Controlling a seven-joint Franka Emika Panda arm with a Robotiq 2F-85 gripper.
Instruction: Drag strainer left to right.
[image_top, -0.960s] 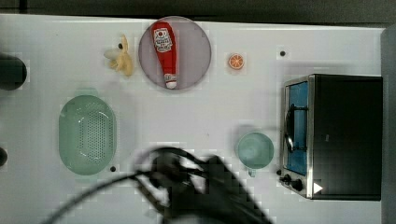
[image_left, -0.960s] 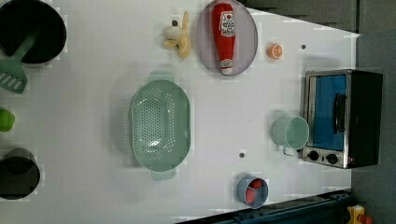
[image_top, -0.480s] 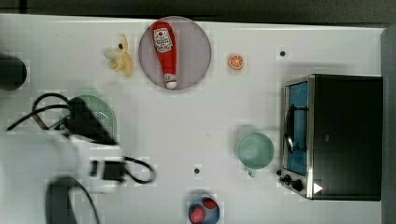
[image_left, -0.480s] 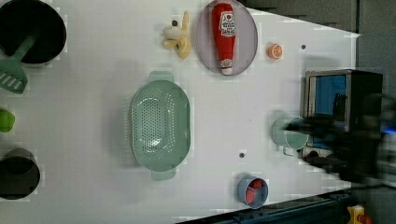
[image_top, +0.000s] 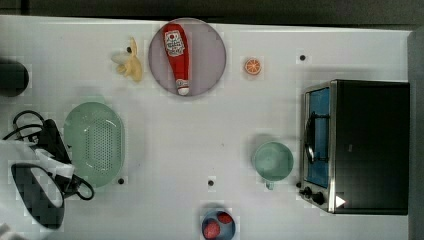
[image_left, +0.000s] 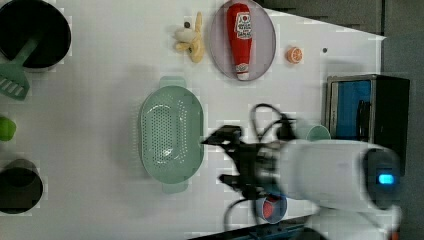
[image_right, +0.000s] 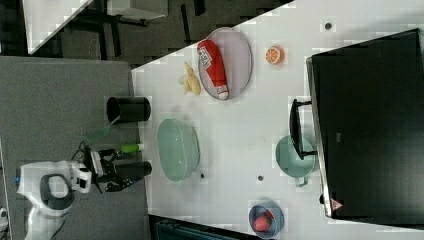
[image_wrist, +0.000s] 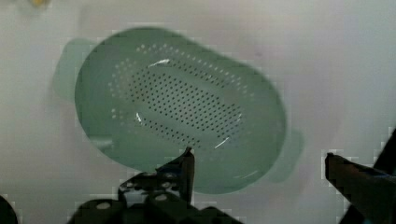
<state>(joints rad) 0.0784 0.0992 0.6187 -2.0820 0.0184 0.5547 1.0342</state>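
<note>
We see the strainer (image_top: 94, 144) resting empty on the white worktop (image_top: 200, 125), at the top view's left, well apart from the cup (image_top: 272, 161) and the toaster oven (image_top: 357, 146) at the top view's right. Our gripper (image_left: 222, 157) hangs above the worktop just beside the strainer's long side in the left view, its jaws spread wide and holding nothing; in the wrist view one fingertip (image_wrist: 187, 161) shows over the near rim. We judge that we have not yet made contact, so the risks all lie in how we engage. If we come down on the smooth rim rather than astride it, the fingers may skid off or tip the light basket. If we hook only the wall, the strainer may pivot around the contact instead of sliding straight. Along the drag path toward the top view's right, the cup stands roughly in line, and the small bowl (image_top: 218, 225) of red fruit sits near the lower edge; a swinging strainer could knock either. The trailing cable (image_top: 22, 125) could also snag.
</note>
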